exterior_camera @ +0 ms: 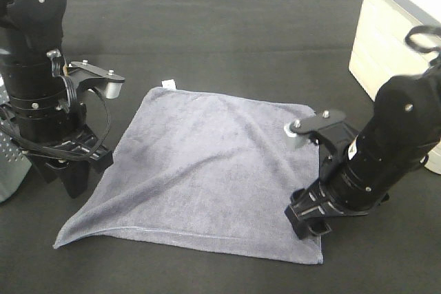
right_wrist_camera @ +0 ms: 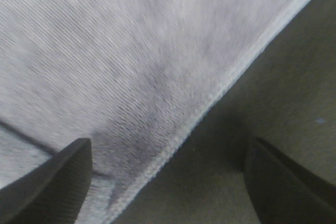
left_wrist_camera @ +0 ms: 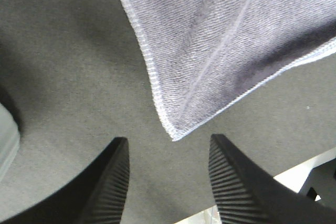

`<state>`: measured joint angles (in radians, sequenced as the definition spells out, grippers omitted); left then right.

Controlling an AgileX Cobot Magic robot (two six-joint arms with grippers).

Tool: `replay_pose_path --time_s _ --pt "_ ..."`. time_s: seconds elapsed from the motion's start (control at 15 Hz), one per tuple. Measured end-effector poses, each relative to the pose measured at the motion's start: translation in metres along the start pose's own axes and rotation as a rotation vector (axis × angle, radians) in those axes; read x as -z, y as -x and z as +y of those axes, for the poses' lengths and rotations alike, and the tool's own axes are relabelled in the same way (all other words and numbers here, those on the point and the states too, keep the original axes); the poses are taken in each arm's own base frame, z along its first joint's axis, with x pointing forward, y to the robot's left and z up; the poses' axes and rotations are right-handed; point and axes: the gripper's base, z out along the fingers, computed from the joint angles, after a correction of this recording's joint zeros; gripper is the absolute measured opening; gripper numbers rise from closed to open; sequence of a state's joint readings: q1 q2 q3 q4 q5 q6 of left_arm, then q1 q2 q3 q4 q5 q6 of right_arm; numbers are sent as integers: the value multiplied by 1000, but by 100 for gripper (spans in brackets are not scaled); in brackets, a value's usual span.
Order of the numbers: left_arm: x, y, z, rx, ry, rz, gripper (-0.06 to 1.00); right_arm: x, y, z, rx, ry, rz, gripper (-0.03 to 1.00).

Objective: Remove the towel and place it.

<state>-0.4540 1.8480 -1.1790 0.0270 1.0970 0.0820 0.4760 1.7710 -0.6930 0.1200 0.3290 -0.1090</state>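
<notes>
The towel [exterior_camera: 213, 163], a square grey-lavender cloth with stitched edges, lies spread flat on the black table, with a small white tag [exterior_camera: 167, 85] at its far corner. My left gripper [exterior_camera: 72, 177] is open and empty just off the towel's left side. In the left wrist view the towel's corner [left_wrist_camera: 220, 40] lies just ahead of the open left gripper [left_wrist_camera: 168, 174]. My right gripper [exterior_camera: 310, 222] is open at the towel's right edge near the front. In the right wrist view the right gripper [right_wrist_camera: 168, 179] straddles the stitched edge of the towel [right_wrist_camera: 105, 51].
A white bin [exterior_camera: 386, 39] stands at the back right. A grey perforated object [exterior_camera: 10, 163] sits at the left edge beside the left arm. The black table [exterior_camera: 227, 25] stretches behind the towel.
</notes>
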Motion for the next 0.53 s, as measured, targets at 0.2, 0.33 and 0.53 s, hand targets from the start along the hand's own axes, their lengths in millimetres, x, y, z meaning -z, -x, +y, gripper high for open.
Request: replay_pose_path --time_s 0.2,0.33,0.53 --pt "0 0 0 -2 -1 0 46 0 -1 0 -4 5 26 76" --pt "0 0 0 -14 -1 -2 46 3 -9 1 -10 10 44 76" --pt "0 0 0 -19 -1 -4 46 6 -29 2 -21 13 62 76"
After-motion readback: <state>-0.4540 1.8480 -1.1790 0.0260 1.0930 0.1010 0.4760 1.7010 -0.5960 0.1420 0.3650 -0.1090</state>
